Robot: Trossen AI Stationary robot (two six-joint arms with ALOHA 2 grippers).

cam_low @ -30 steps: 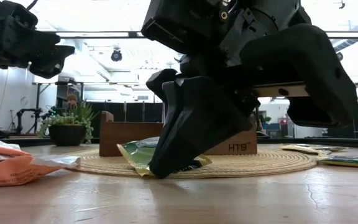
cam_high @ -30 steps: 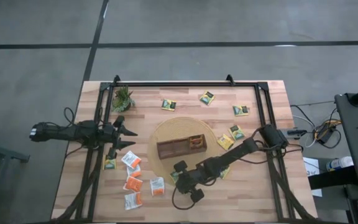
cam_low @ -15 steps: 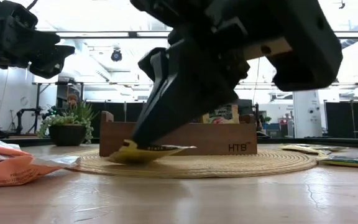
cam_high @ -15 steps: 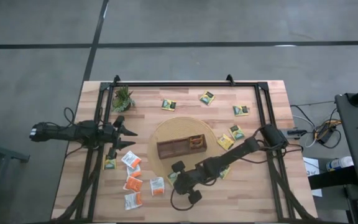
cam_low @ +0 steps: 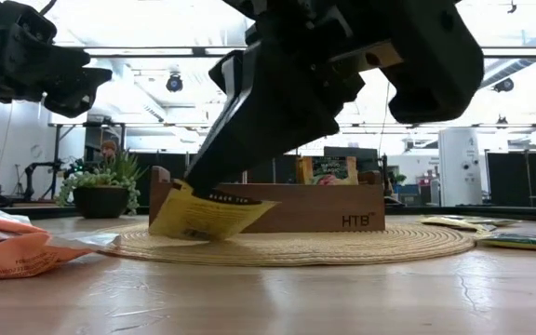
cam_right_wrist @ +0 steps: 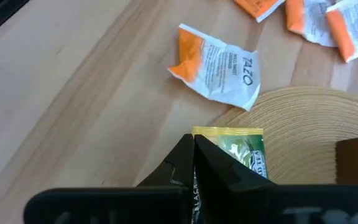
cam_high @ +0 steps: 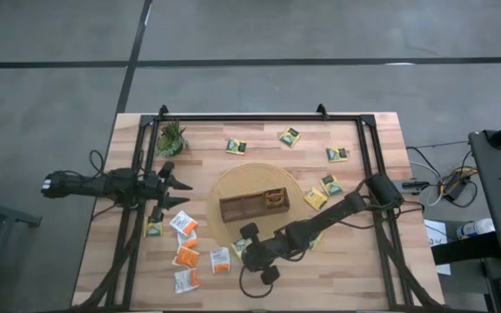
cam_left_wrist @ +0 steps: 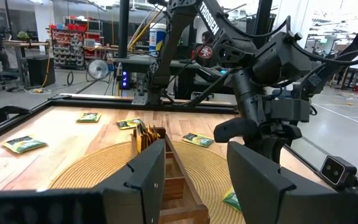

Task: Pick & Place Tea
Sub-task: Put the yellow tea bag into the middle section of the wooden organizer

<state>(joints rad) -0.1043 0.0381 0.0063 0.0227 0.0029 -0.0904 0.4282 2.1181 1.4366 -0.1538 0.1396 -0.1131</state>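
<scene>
My right gripper (cam_low: 196, 189) hangs over the near left rim of the round woven mat (cam_high: 233, 178), shut on a yellow and green tea sachet (cam_low: 203, 216). The brown divided tray (cam_high: 252, 206) stands on the mat and has sachets upright in its right compartment. Orange and white tea sachets (cam_high: 186, 256) lie on the table left of the mat. Yellow-green ones (cam_high: 289, 135) are scattered at the far and right sides. My left gripper (cam_high: 181, 187) waits open at the table's left, pointing level toward the tray. My right gripper pinches the yellow sachet's upper edge (cam_right_wrist: 229, 140) between the tips of its two fingers (cam_low: 240, 140). The fingers slant down from the table's near right. The sachet hangs tilted below them, its lower edge (cam_low: 180, 234) just over the mat or on it.
A small potted plant (cam_high: 171, 137) stands at the far left corner. A white and orange sachet (cam_right_wrist: 219, 59) lies on bare wood just beyond the mat's rim. A black frame (cam_high: 259, 117) runs round the table's edges.
My right gripper has gone up and a little toward the table's left, staying shut. The yellow sachet was already pinched in the fingertips, low at the mat; it now hangs tilted from them, with its gripped edge raised.
</scene>
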